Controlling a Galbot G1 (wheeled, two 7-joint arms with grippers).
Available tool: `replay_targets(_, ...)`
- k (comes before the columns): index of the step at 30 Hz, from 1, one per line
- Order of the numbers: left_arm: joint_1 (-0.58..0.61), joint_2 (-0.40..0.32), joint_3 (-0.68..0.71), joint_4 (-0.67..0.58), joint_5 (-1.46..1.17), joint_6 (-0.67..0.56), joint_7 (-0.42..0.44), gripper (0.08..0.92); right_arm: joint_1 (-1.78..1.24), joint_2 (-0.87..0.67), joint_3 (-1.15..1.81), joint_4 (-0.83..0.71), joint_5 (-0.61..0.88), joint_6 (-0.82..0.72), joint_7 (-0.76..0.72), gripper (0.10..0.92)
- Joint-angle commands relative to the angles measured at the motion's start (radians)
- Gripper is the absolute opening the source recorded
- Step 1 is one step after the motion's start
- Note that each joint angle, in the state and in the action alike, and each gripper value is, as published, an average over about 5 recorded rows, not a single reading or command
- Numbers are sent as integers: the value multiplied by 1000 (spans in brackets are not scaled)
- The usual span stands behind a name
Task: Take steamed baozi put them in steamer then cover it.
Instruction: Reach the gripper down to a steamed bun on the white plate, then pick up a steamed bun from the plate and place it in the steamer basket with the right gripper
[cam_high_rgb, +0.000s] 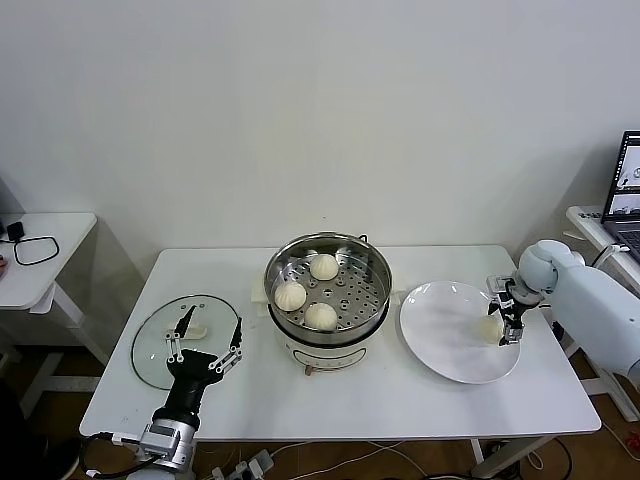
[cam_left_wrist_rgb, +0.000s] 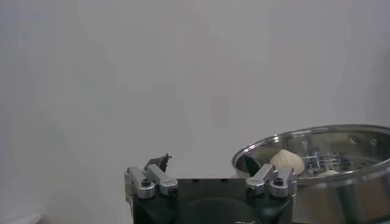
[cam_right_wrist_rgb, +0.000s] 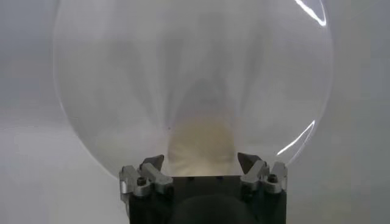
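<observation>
**Last bun on the plate**

Right gripper (cam_high_rgb: 506, 322) sits spread around the fourth baozi (cam_high_rgb: 491, 327) on the white plate (cam_high_rgb: 445, 345). Three baozi (cam_high_rgb: 320, 316) are in the steamer (cam_high_rgb: 328, 288). Left gripper (cam_high_rgb: 206, 340), fingers apart, hovers over the glass lid (cam_high_rgb: 152, 345).

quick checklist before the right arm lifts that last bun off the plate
1. Right gripper fingers on both sides of the last baozi: ok.
2. Fingers closed on it: not ok, open in the right wrist view.
3. Free spot in steamer tray: ok, three buns inside.
4. Steamer uncovered: ok, glass lid lies on the table.
5. Left gripper clear: ok, open over the lid.
</observation>
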Motion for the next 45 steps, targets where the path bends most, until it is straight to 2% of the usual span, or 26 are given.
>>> replay_targets(1, 0, 0, 1, 0, 1, 1, 0, 823, -18, 14, 36, -21, -29, 4, 5, 816)
replay_targets(8, -1, -2, 4, -4, 1, 1, -2, 823, -15, 6, 34, -7, -27, 5, 5, 710)
replay_targets(16, 2, -2, 5, -8, 1, 0, -2, 823, 6, -37, 8, 57, 33, -9, -10, 672)
replay_targets(23, 2, -2, 15, -15, 3, 1, -4, 823, 215, -176, -207, 235, 292, -93, -45, 670)
replay_targets(28, 2, -1, 21, -18, 4, 1, -4, 823, 484, -278, -455, 423, 511, -201, -73, 670)
replay_targets(32, 4, 5, 25, -22, 5, 1, -2, 823, 684, -311, -630, 575, 621, -267, -81, 670)
replay_targets(39, 6, 12, 26, -32, 2, 2, 3, 823, 907, -258, -817, 748, 809, -392, -54, 670)
replay_targets(45, 6, 16, 18, -38, -2, 2, 7, 823, 1008, -138, -885, 785, 944, -459, -20, 670)
